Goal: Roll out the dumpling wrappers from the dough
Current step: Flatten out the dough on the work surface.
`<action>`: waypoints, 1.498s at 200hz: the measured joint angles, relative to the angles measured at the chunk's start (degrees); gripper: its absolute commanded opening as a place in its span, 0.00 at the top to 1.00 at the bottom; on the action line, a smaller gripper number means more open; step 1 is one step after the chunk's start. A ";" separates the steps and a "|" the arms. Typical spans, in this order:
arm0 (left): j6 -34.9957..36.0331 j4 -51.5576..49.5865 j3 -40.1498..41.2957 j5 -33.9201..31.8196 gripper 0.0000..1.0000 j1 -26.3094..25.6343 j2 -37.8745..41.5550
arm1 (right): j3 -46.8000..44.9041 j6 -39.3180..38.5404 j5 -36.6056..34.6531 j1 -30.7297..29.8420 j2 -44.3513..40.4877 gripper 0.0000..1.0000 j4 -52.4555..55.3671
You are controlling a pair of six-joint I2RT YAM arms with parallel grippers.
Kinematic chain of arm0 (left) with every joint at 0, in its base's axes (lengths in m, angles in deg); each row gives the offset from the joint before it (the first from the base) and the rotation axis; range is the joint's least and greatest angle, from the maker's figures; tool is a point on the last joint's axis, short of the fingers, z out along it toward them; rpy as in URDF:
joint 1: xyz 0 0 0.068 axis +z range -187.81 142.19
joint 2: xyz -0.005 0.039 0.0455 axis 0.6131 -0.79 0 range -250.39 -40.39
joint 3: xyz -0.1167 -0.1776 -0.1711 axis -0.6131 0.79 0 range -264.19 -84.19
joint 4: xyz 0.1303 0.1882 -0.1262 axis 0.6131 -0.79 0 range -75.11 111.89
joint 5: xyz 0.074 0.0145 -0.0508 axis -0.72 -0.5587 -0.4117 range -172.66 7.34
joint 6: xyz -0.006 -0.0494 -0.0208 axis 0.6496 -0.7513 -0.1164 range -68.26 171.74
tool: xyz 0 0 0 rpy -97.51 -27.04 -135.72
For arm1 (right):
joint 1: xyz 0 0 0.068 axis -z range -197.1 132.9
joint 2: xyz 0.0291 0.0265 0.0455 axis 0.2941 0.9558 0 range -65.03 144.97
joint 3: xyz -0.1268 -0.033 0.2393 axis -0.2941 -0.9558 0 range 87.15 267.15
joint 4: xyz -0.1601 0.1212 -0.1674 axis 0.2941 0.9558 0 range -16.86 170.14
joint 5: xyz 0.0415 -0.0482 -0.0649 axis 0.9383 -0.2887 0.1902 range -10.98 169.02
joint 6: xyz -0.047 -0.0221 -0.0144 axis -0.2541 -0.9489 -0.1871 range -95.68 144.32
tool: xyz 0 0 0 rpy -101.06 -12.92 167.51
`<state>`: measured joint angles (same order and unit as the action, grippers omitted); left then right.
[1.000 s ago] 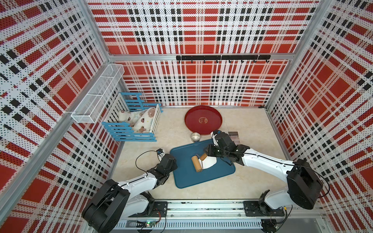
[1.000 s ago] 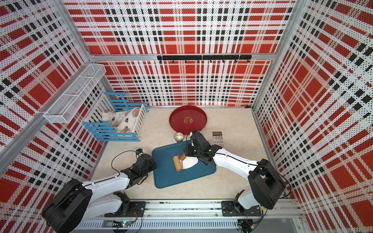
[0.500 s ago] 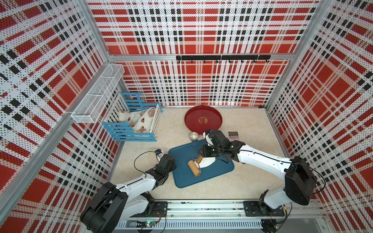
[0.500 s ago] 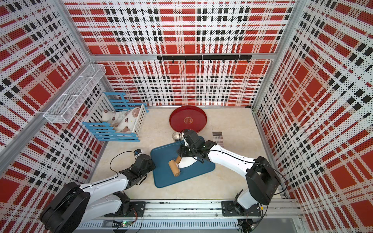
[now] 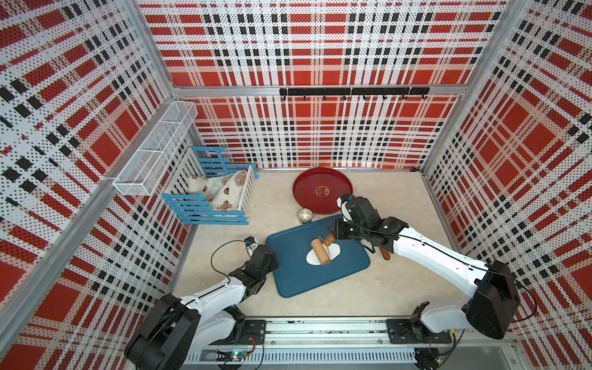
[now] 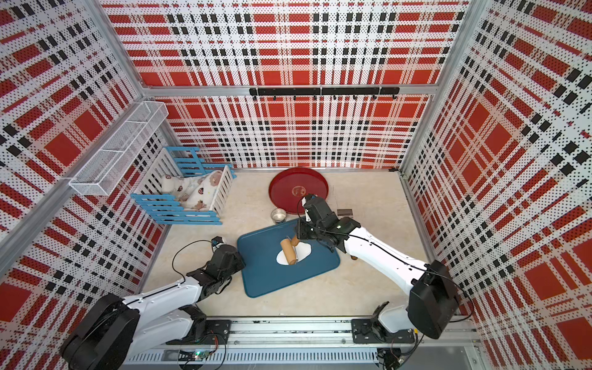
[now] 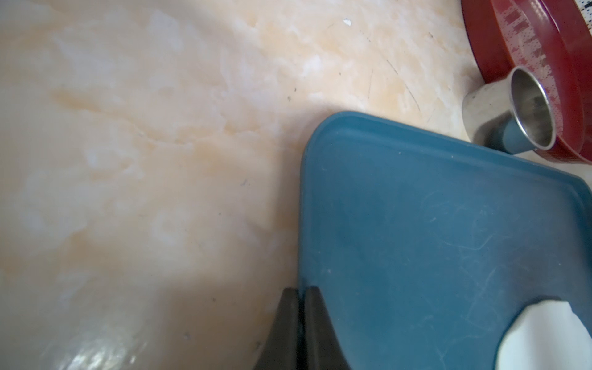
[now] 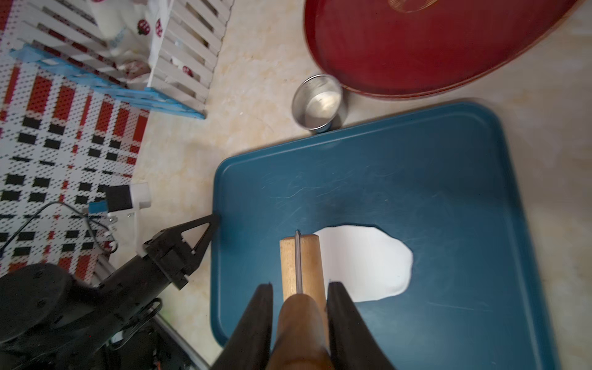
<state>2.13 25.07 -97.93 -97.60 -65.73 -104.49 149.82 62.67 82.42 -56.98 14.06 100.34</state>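
**Right tool**: jaws narrow, clamped on the brown handle of the rolling pin, one finger on each side of it.

**Rolling pin:** the pale wooden barrel sits straight ahead of the right tool's fingertips and lies across the dough.

**Dough**: a flat white sheet with an irregular outline. It lies on the blue board, under the barrel and spreading out to one side of it, just ahead of the right tool.

**Left tool**: jaws closed on the rim of the blue board. The tips are at the board's edge, well apart from the dough.

**Metal ring**: stands on the table farther ahead of the right tool, just past the board's far edge and beside the red tray.

**Blue-and-white crib**: stands on the table well apart from both tools.
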 measured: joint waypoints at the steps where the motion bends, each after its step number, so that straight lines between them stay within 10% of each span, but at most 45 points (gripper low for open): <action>1: 0.09 0.00 0.00 0.07 1.00 -0.02 -0.02 | -0.15 -0.15 -0.22 0.17 -0.20 1.00 0.11; 299: 4.42 0.79 -5.35 1.36 1.00 -4.37 -8.63 | -15.85 3.17 -1.51 0.92 -7.23 1.00 -7.19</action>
<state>6.55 25.86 -103.28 -96.25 -70.11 -113.12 133.98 65.84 80.91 -56.06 6.83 93.15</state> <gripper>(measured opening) 0.077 0.302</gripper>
